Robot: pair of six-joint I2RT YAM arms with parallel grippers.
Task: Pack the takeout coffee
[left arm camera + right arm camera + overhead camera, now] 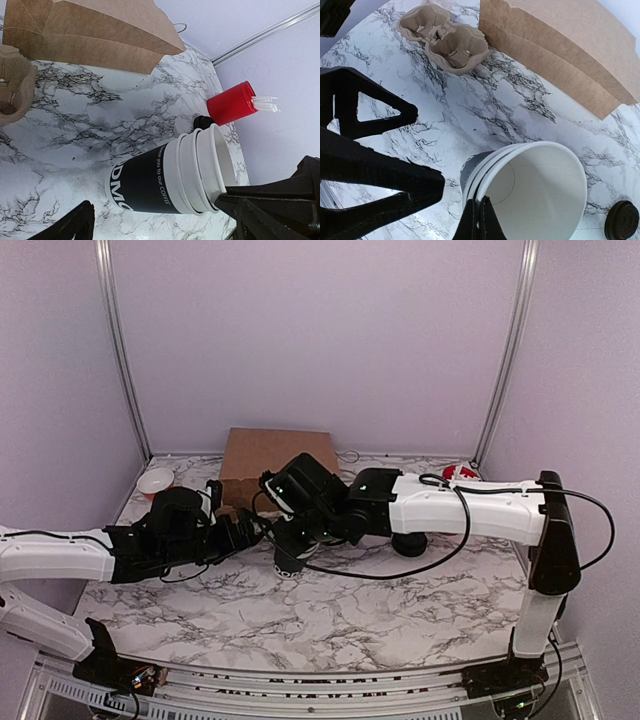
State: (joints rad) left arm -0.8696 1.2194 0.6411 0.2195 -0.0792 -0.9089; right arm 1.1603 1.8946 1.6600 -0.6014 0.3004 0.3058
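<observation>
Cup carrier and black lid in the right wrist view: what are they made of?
Cup carrier: likely moulded paper pulp; matte tan, fibrous, rough-edged. Black lid: probably plastic; dark disc with a ridged rim, but small at the frame corner, so unsure.

Just off the black left gripper, the stack of cups is black with white lettering, and white at the rims and inside. Beyond it is a red cylinder of white sticks. Farther out, the paper bag is plain brown. The table is white marble veined grey-black. The round lid is black and the cup carrier beige.
</observation>
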